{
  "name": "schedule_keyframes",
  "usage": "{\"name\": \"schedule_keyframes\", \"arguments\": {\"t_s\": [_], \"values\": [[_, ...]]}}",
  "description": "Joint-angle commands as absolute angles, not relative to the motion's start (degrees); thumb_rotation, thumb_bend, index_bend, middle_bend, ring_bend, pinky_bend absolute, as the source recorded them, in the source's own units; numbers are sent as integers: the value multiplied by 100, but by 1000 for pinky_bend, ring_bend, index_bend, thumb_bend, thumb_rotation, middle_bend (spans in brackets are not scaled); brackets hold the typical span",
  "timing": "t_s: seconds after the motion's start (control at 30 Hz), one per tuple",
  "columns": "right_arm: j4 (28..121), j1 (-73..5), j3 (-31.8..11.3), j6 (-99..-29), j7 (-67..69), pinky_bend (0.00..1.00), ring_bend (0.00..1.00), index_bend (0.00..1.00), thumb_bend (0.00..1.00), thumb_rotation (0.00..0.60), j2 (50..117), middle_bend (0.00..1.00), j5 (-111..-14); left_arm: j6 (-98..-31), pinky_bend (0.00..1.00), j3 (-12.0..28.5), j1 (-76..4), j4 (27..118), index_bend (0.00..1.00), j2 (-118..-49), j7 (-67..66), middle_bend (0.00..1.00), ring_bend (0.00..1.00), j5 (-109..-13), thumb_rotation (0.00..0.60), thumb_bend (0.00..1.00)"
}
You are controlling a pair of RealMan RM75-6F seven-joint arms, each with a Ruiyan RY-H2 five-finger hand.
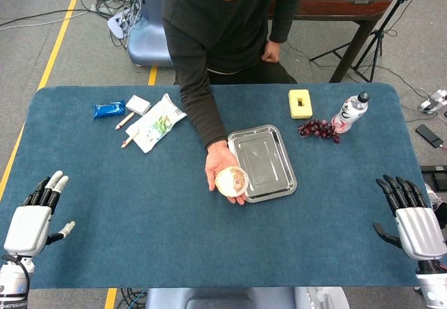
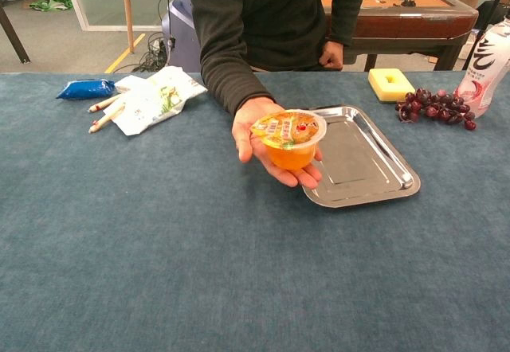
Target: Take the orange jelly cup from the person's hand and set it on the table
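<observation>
The orange jelly cup (image 1: 232,181) (image 2: 290,139), clear with a printed foil lid, rests on the person's open palm (image 1: 218,163) (image 2: 253,133) held out over the blue table, at the left edge of the metal tray. My left hand (image 1: 36,214) hovers at the near left corner, fingers spread, holding nothing. At the near right edge my right hand (image 1: 411,218) is also spread and holds nothing. Both hands are far from the cup. The chest view shows neither hand.
A steel tray (image 1: 269,177) (image 2: 374,169) lies right of the cup. Grapes (image 1: 319,128) (image 2: 434,105), a yellow sponge (image 1: 300,103) (image 2: 391,84) and a bottle (image 1: 350,112) (image 2: 488,64) sit at the back right. Snack packs (image 1: 158,123) (image 2: 151,97) and pencils (image 1: 128,129) lie at the back left.
</observation>
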State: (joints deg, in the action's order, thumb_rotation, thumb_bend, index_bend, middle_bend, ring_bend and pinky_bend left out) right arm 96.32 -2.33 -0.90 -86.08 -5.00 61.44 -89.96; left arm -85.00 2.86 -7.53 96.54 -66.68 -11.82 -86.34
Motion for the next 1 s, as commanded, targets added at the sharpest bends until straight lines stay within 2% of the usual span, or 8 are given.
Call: {"name": "schedule_keyframes", "arguments": {"t_s": [0.03, 0.3, 0.47, 0.77, 1.0], "values": [[9633, -235, -90, -8606, -503, 88, 7, 90, 191, 600, 6140, 75, -9002, -8502, 181, 280, -754, 9641, 0, -6669, -1162, 0, 0, -8653, 600, 198], [9669, -232, -111, -8647, -508, 88, 7, 90, 191, 600, 6086, 75, -9020, -8400, 181, 299, -871, 9600, 0, -6615, -968, 0, 0, -8777, 600, 198], [9689, -201, -153, -8767, -528, 88, 7, 90, 190, 600, 6069, 75, -9036, -7992, 181, 286, -1237, 9444, 0, -6455, -274, 0, 0, -9118, 600, 199], [9793, -246, -178, -8696, -714, 88, 7, 90, 190, 600, 6038, 75, -9015, -7129, 157, 370, -2348, 9005, 0, -6385, 1135, 0, 0, -9921, 600, 199], [9923, -304, -205, -8615, -902, 88, 7, 90, 191, 600, 6016, 75, -8989, -6410, 150, 544, -3346, 8756, 0, -6589, 1616, 0, 0, -10253, 600, 198]]}}
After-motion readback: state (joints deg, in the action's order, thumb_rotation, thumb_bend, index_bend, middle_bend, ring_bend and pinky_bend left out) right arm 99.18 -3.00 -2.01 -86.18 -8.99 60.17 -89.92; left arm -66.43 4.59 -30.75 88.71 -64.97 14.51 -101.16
